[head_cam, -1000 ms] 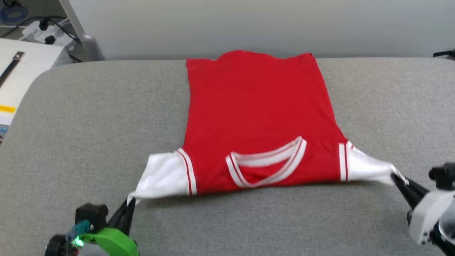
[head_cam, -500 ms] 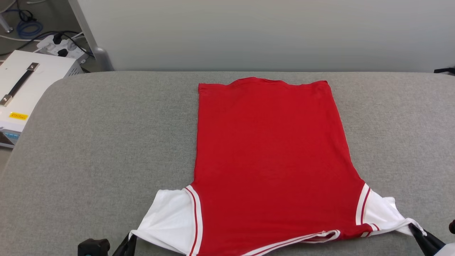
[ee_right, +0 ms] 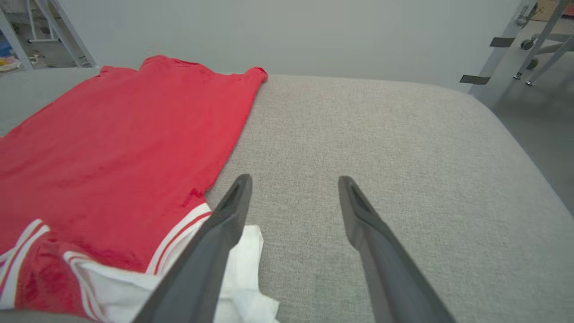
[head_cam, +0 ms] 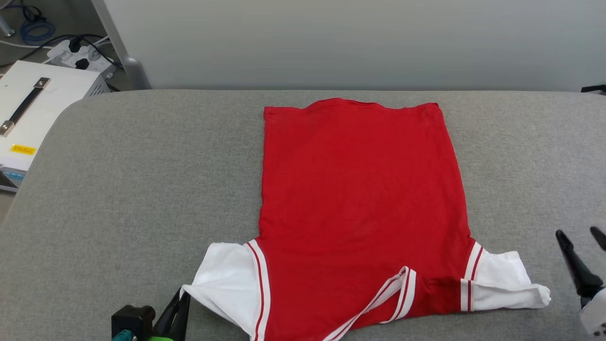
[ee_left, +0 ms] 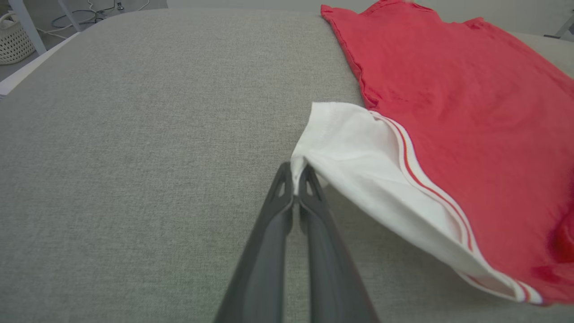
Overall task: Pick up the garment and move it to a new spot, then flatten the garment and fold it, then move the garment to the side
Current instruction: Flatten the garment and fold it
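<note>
In the head view, the garment (head_cam: 360, 203) lies plain side up on the grey padded surface (head_cam: 142, 189), hem far and collar near us, its body mostly flat. Our left gripper (head_cam: 183, 297) pinches the corner of the left sleeve (head_cam: 222, 274), which we judge keeps that side taut for flattening. Our right gripper (head_cam: 576, 232) hangs near the right sleeve (head_cam: 502, 284), spread and empty.

In the left wrist view, our fingers clamp the white sleeve tip, lifting its edge off the surface.

In the right wrist view, our jaws gape over bare padding. The right sleeve lies rumpled beside one finger, so we think it needs smoothing.
</note>
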